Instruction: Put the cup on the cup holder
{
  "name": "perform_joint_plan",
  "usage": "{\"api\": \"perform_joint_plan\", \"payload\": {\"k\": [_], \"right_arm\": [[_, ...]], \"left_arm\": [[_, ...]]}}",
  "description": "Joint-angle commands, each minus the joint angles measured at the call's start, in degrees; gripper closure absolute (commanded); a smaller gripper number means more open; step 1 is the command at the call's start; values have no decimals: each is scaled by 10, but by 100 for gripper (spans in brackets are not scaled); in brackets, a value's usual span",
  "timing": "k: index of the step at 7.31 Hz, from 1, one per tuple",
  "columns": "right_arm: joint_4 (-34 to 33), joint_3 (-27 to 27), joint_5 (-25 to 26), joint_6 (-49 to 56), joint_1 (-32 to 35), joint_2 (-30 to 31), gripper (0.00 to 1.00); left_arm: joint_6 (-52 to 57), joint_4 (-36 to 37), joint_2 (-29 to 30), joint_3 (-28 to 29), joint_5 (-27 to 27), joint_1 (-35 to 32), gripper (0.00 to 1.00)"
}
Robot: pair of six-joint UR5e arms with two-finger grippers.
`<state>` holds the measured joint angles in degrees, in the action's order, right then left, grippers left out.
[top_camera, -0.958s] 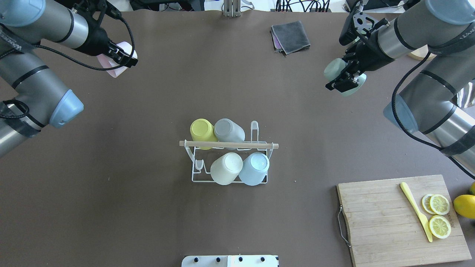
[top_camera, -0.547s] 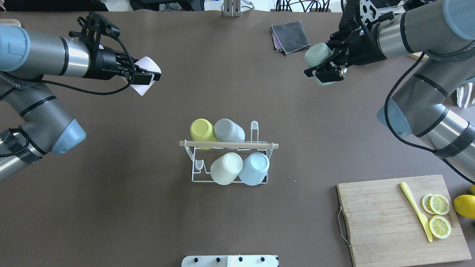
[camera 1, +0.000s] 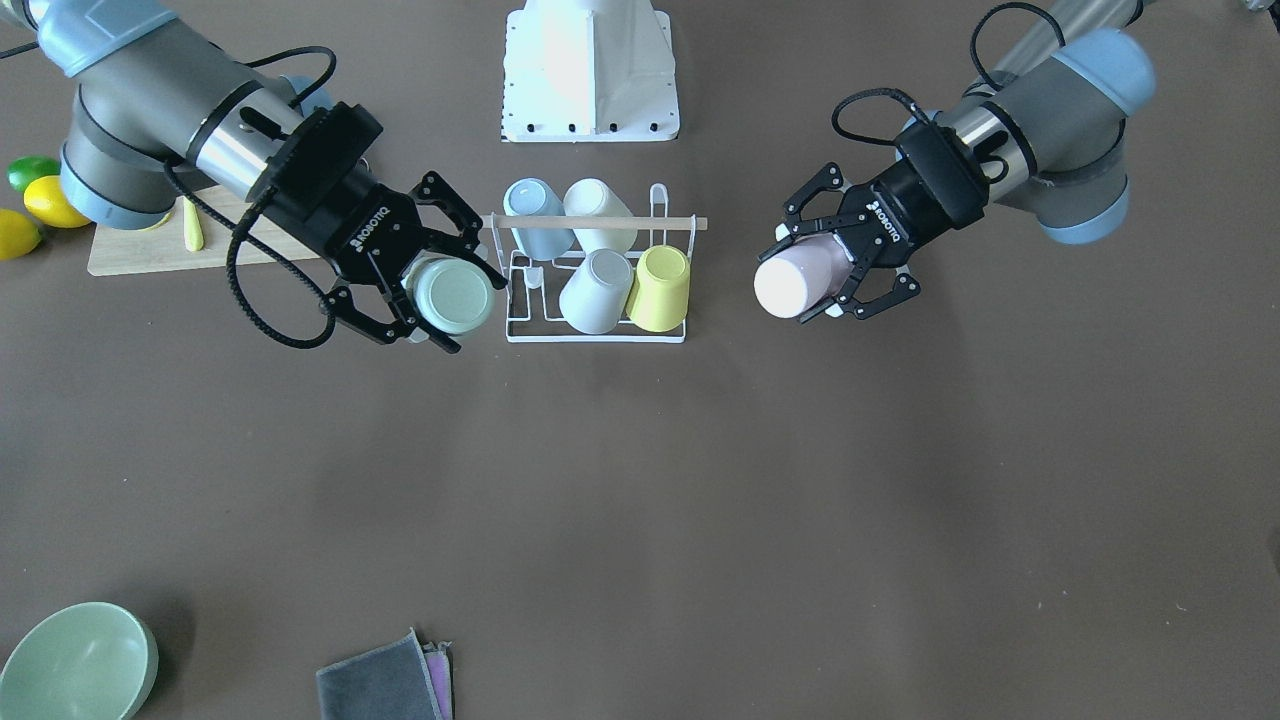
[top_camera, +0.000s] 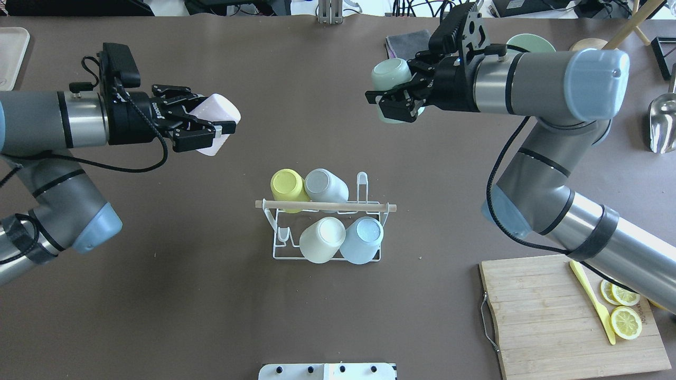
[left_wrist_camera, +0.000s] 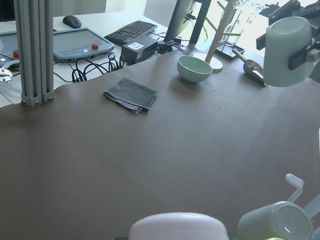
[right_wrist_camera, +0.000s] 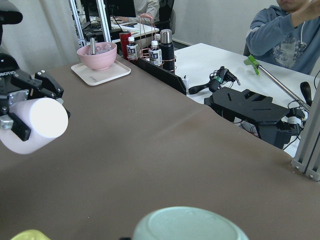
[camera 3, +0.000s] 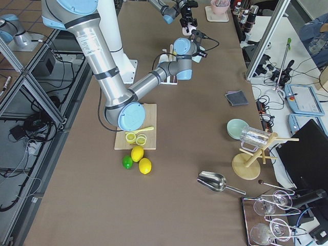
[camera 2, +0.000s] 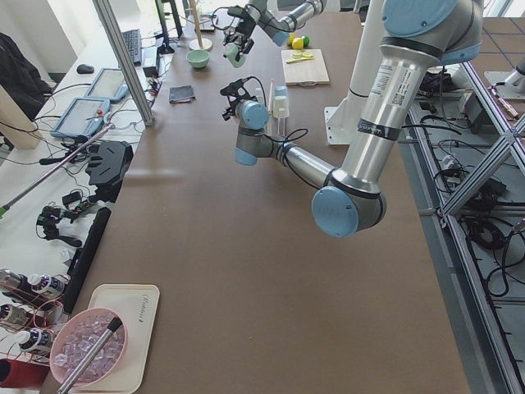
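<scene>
Mid-frame on the brown table (top_camera: 158,290), the cup holder (top_camera: 325,206) is carrying four: yellow cup (top_camera: 288,186), grey cup (top_camera: 325,186), cream cup (top_camera: 321,240), blue cup (top_camera: 362,240). Two more are airborne: left gripper (top_camera: 214,119) is clamping a pink cup (top_camera: 221,112) upper left, right gripper (top_camera: 395,84) a green cup (top_camera: 391,73) upper right, both swinging nearer centre than half a second back.

A cutting board (top_camera: 538,316) (bearing lemon slices (top_camera: 626,322) and a yellow knife (top_camera: 591,301)) is set at the bench's robot-side right corner; a grey cloth (camera 1: 375,685) and green bowl (camera 1: 75,665) are seen along the far edge.
</scene>
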<state>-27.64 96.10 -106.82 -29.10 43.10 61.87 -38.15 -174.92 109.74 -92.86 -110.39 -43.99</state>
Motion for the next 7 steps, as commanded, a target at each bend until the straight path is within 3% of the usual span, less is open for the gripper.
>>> {"api": "perform_joint_plan", "payload": {"k": [1,3,5,7], "right_arm": [[2,-6,39,-17,-49,-1,100],[3,-10,43,-14,-71,4,100],[3,-18,80,-13,-98,4,100],[3,-20,79,-10,-101,6,100]], "left_arm": [[1,-41,-28,-63,170,103,100],[6,-44,-51,-124,265,178,100],[11,-47,-50,-138,391,261,100],[108,-48,-47,-134,507,332,100]]}}
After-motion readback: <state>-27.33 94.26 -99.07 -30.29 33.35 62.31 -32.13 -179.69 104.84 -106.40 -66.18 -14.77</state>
